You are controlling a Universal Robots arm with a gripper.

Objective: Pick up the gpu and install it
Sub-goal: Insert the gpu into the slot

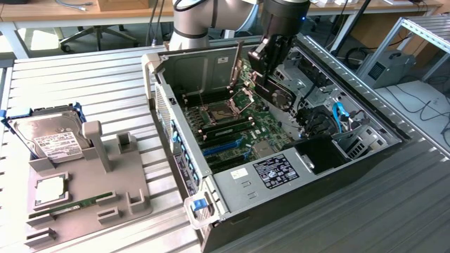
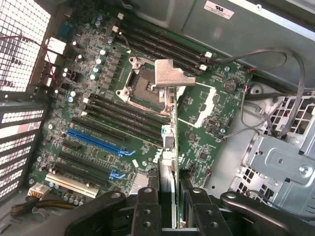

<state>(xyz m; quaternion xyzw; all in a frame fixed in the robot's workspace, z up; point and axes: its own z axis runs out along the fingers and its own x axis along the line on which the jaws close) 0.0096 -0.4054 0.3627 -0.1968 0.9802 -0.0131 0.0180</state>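
The gpu (image 1: 279, 96) is clamped in the claw (image 2: 173, 199), whose fingers are narrowed on its two flat faces. I see the card edge-on: its long axis runs straight out from the claw toward the motherboard (image 2: 98, 83), with the silver bracket (image 2: 170, 73) at the far end. The card hangs over the motherboard's socket area and is not seated in any slot. The blue slot (image 2: 96, 140) lies on the motherboard, to one side of the card's edge. Room beside the motherboard is tight: the drive cage (image 2: 280, 167) and cables (image 2: 290, 83) stand near.

gpu (image 1: 280, 96) in tool (image 2: 173, 199) over mobo (image 2: 98, 123) in case (image 1: 193, 71); HDD (image 1: 49, 134) at exterior view's left.
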